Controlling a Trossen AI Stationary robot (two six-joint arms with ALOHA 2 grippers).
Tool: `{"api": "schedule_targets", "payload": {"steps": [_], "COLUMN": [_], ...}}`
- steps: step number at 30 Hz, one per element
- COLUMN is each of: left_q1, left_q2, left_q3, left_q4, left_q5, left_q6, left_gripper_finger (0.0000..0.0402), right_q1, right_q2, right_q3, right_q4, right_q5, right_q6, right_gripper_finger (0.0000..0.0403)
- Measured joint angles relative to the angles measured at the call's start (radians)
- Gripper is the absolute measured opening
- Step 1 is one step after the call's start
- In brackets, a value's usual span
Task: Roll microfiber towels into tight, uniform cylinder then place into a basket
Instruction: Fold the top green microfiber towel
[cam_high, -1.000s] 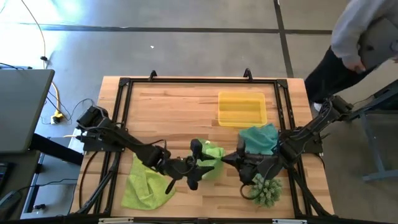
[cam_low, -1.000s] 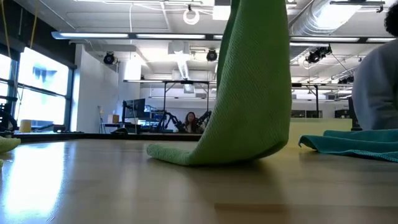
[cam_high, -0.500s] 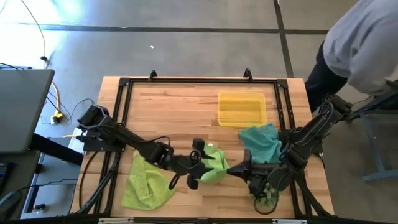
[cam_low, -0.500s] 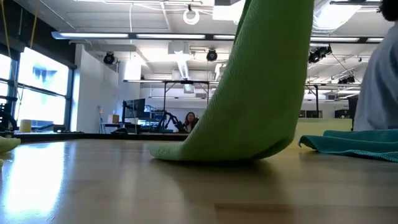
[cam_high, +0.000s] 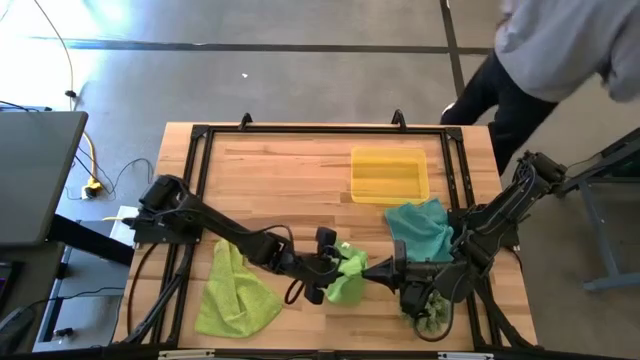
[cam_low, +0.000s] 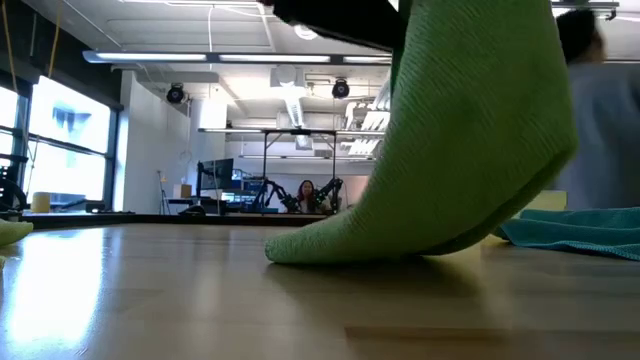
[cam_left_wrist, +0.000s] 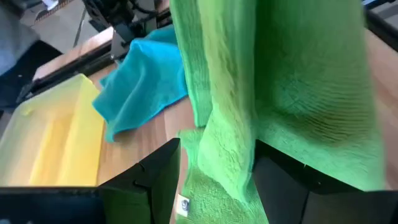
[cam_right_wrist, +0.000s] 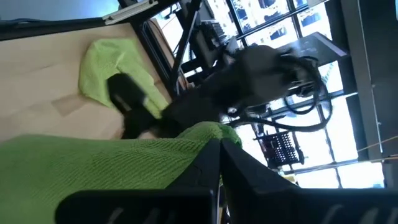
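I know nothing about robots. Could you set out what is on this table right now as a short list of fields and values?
Lifted towel: lime-green towel, hanging with its lower end on the table
Right gripper: shut on the lifted towel's edge
Left gripper: open, fingers either side of the hanging cloth
Other towels: second lime-green towel crumpled at front left; teal towel beside the tray
Yellow tray: nothing in it
Bystander: person beyond the far right corner

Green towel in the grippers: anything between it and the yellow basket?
Partly. The held lime-green towel hangs at the table's near middle; the basket lies farther back, to the right. The teal towel lies just in front of the basket, beside that route. Nothing else visible.
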Motion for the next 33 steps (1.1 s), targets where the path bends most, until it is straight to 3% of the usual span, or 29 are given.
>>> {"api": "schedule_targets", "payload": {"steps": [7,16,20,28,33], "left_q1": [0.012,0.039,0.046,0.036,0.030], "left_q2": [0.071,0.147,0.166,0.145,0.097], "left_q3": [0.000,0.000,0.000,0.000,-0.001], "left_q4": [0.006,0.019,0.035,0.001,-0.134], "left_q5": [-0.004,-0.042,-0.057,-0.064,-0.060], "left_q6": [-0.078,-0.264,-0.293,-0.277,-0.324], "left_gripper_finger": [0.0181,0.0177,0.0143,0.0013,0.0012], "right_q1": [0.000,0.000,0.000,-0.012,-0.037], "right_q2": [0.000,0.000,0.000,0.000,0.000], "right_q3": [0.000,0.000,0.000,-0.003,-0.004], "right_q4": [0.002,-0.001,-0.001,-0.046,-0.133], "right_q5": [0.004,0.006,0.006,0.008,0.013], "right_q6": [0.013,0.144,0.172,0.402,0.601], "right_gripper_finger": [0.0000,0.0000,0.0000,0.0000,0.0000]}}
